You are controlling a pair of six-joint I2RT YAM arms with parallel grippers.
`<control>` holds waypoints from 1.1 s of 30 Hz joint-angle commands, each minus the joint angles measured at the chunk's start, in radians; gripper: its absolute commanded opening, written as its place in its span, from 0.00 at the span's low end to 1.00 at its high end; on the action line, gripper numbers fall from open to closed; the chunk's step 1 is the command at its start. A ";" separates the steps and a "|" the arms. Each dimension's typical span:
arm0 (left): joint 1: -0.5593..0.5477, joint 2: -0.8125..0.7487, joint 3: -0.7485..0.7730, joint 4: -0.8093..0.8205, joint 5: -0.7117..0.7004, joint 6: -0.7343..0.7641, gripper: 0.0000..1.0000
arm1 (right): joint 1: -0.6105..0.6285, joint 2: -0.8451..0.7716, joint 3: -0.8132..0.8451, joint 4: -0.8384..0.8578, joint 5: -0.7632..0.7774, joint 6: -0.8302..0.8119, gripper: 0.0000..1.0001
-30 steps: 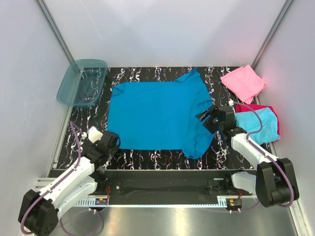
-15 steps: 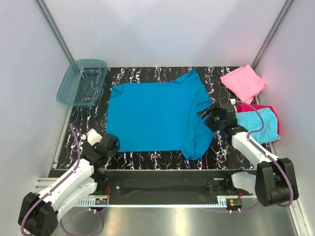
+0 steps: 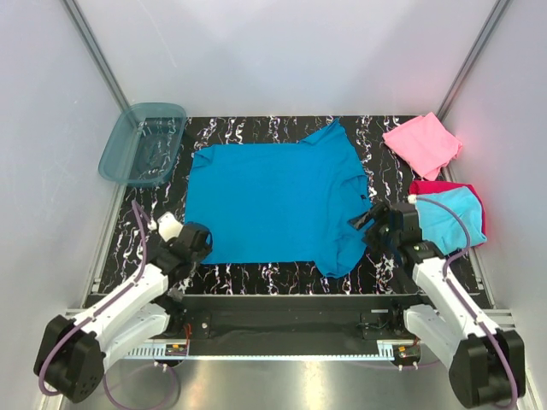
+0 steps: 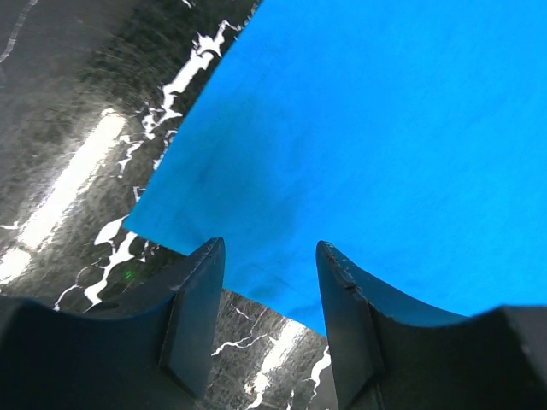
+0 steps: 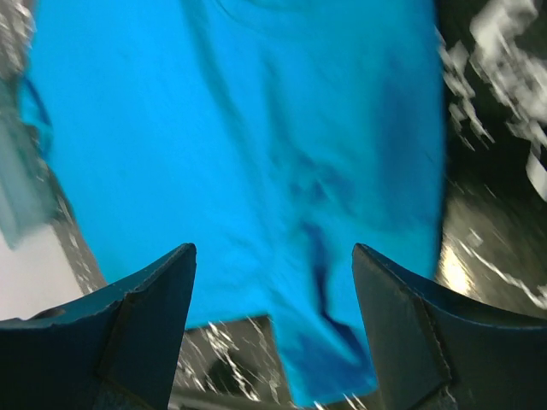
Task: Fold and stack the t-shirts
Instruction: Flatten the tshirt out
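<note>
Done: pink t-shirt (image 3: 422, 142) folded, lying apart; cyan t-shirt (image 3: 453, 218) folded, stacked on magenta-red t-shirt (image 3: 427, 187).
Left: teal-blue t-shirt (image 3: 273, 201), flat mid-table, unfolded.
Left gripper (image 4: 269, 248) parted, empty, above hem corner.
Right gripper (image 5: 272, 249) wide, empty.

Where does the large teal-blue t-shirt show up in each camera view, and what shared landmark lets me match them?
Top external: the teal-blue t-shirt lies spread flat across the middle of the table.
Left wrist: it fills the upper right, with one hem corner low on the left.
Right wrist: it covers most of the frame, slightly blurred.
Shared landmark: the black marbled tabletop bordering the shirt's edge.
</note>
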 commanded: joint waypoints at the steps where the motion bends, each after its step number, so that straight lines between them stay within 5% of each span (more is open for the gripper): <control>1: -0.005 0.038 0.025 0.103 0.031 0.044 0.52 | -0.002 -0.088 -0.069 -0.154 -0.071 0.003 0.81; 13: -0.005 0.075 0.044 0.147 0.036 0.080 0.50 | 0.015 -0.227 -0.146 -0.274 -0.236 0.058 0.78; 24: -0.005 0.057 0.061 0.143 0.030 0.087 0.50 | 0.019 -0.202 -0.041 -0.495 -0.126 -0.012 0.79; 33: -0.005 0.060 0.071 0.151 0.036 0.090 0.49 | 0.018 -0.158 -0.103 -0.382 -0.155 0.031 0.78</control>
